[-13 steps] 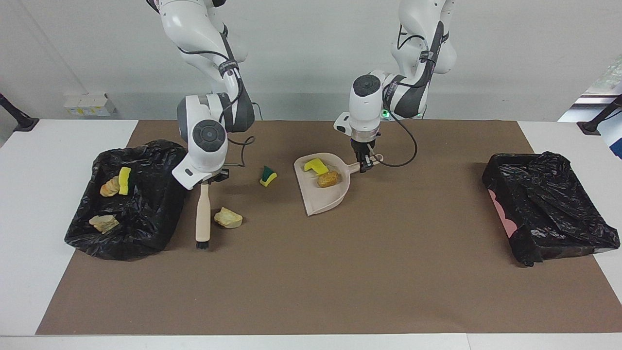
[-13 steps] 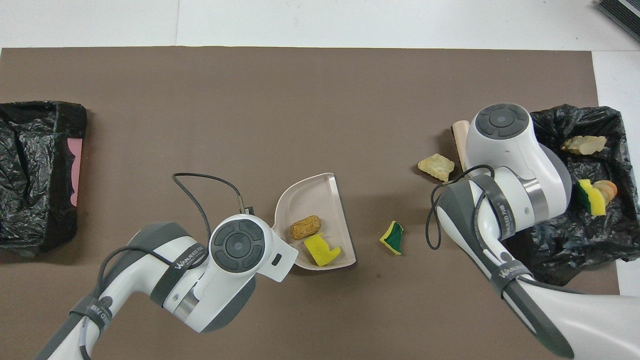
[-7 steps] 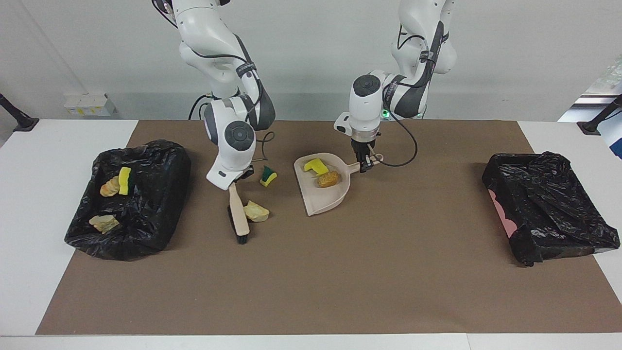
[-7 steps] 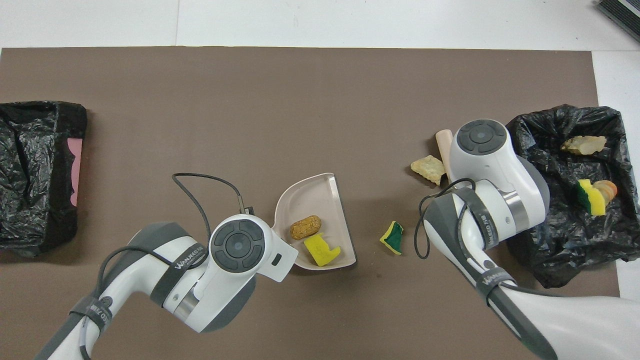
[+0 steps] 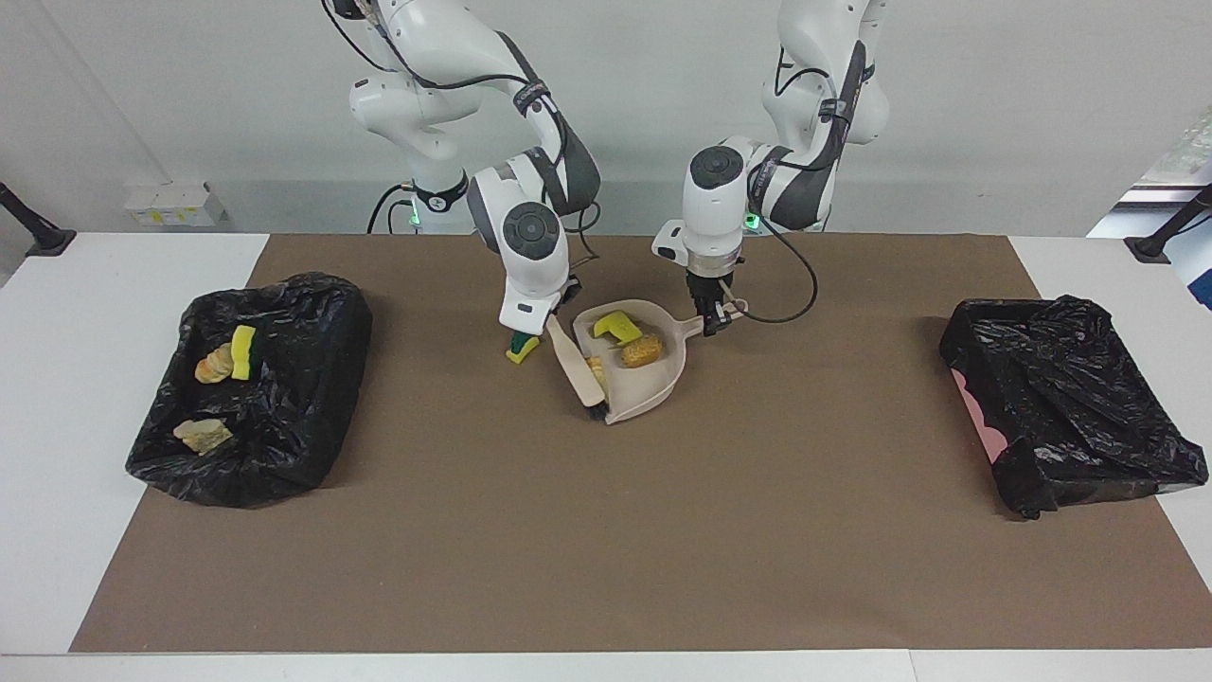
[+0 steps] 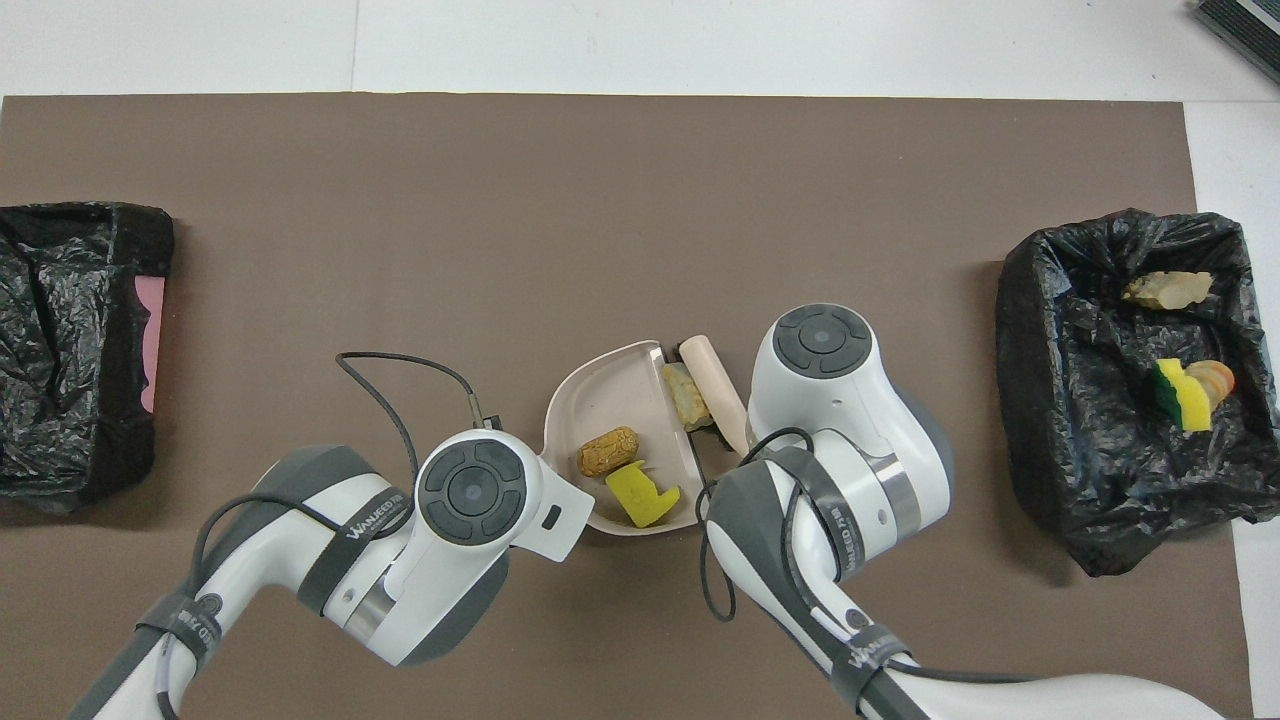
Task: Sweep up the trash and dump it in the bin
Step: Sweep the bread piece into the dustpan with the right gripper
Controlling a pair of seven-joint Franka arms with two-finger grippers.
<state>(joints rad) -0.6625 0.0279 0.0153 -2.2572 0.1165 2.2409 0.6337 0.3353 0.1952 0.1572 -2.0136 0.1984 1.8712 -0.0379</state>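
My left gripper (image 5: 712, 320) is shut on the handle of the beige dustpan (image 5: 647, 390), which rests on the brown mat. A yellow sponge piece (image 5: 615, 325) and a brown bread chunk (image 5: 641, 352) lie in the pan. My right gripper (image 5: 547, 322) is shut on the beige brush (image 5: 576, 365), whose head lies against the pan's open edge. A tan chunk (image 6: 688, 393) sits right at that edge, against the brush (image 6: 715, 398). A green-and-yellow sponge piece (image 5: 519, 349) lies on the mat beside the right gripper. The overhead view hides it under the arm.
A black-lined bin (image 5: 284, 313) at the right arm's end of the table holds a yellow sponge piece (image 5: 244, 350) and two tan chunks (image 5: 202, 434). Another black-lined bin (image 5: 1060, 398) stands at the left arm's end. A cable (image 6: 400, 370) loops near the dustpan.
The right arm swept the brush from beside the bin across the mat to the dustpan, pushing the tan chunk to the pan's mouth. The green-and-yellow piece stayed put. The left arm stayed still.
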